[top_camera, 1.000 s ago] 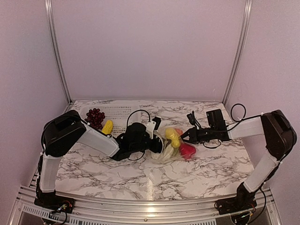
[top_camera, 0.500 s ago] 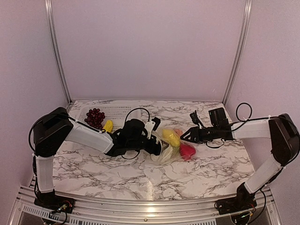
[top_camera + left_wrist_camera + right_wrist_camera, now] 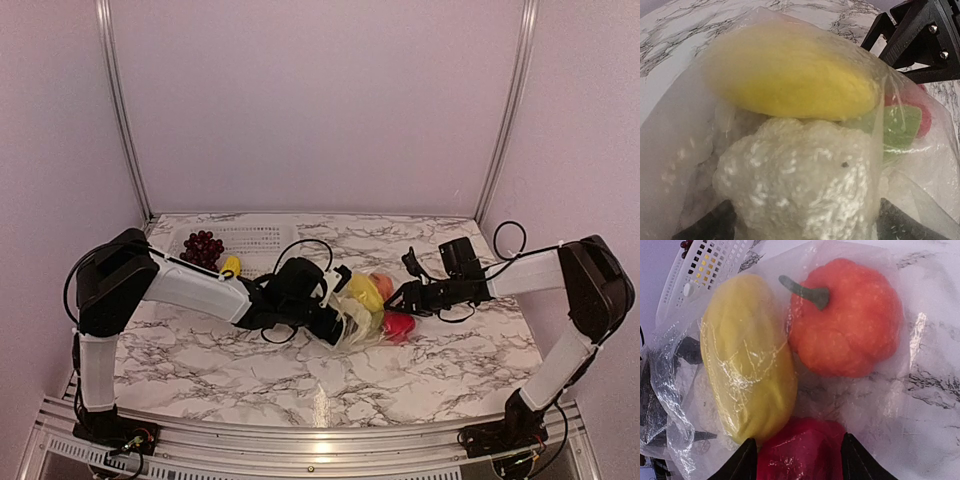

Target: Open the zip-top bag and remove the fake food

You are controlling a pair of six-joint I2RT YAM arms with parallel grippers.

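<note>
Pushed deeper since half a second ago, the left gripper [image 3: 801, 228] now sits inside the mouth of the zip-top bag [image 3: 360, 330]. The right gripper [image 3: 799, 460] has edged in against the bag's opposite side. The marble table [image 3: 250, 370] carries the bag, which lies crumpled between the two grippers. A white basket [image 3: 262, 238] stands well to the left of the bag and behind it, holding a grape bunch [image 3: 203, 247] and a small yellow piece [image 3: 231, 267]. The rest of the fake food is inside the bag: a long yellow fruit [image 3: 747, 360], an orange pumpkin [image 3: 845, 320] touching it, a red piece [image 3: 800, 452], a cauliflower [image 3: 800, 185] and a green-and-red piece [image 3: 902, 125]. The left gripper is released, its fingers spread wide, one on each side of the cauliflower. The right gripper's fingers stand partway in, straddling the red piece through the film; whether they clamp it cannot be told.
</note>
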